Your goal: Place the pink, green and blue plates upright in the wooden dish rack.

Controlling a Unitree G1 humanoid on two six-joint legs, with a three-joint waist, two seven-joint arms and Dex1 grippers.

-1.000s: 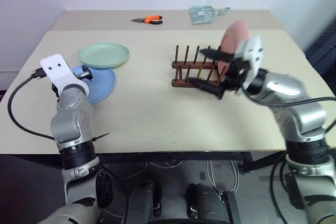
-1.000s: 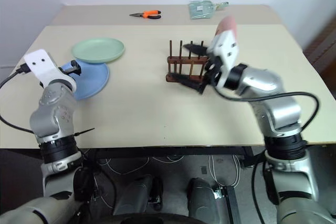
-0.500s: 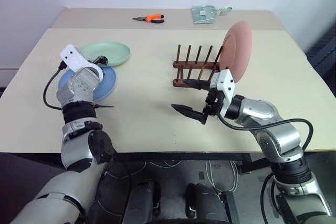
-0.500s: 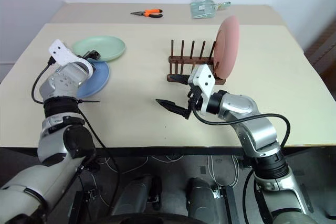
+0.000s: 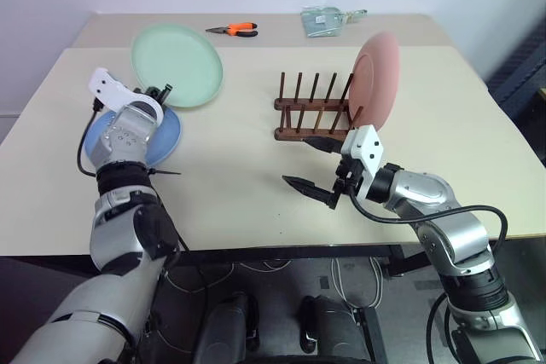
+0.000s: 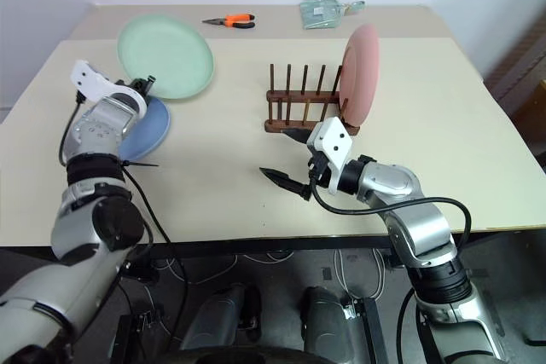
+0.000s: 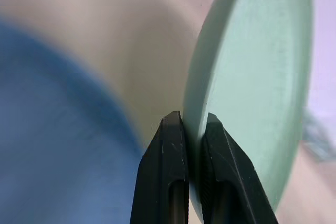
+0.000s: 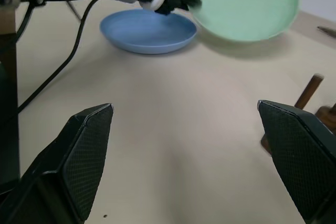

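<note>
Green plate (image 5: 177, 66) is off the table now; it lay flat beside the blue one half a second ago. Left gripper (image 5: 162, 93) went from wide apart to pinched on its lower rim, plate tilted up, face toward the rack. In the left wrist view both black fingers (image 7: 167, 156) squeeze the rim edge-on.

Right gripper (image 5: 316, 164) has dropped and backed away from the rack, fingers spread wide, nothing between them, hovering a hand's width over the table (image 5: 239, 185) in front of the rack.

Pink plate (image 5: 375, 81) stands upright in the wooden dish rack (image 5: 314, 112), at its right end, leaning on the pegs.

Blue plate (image 5: 162, 135) lies flat on the table under the left wrist, partly hidden by the arm.

On the far table: orange-handled pliers (image 5: 232, 31) and a clear plastic dustpan (image 5: 327, 20), well apart from the work.
</note>
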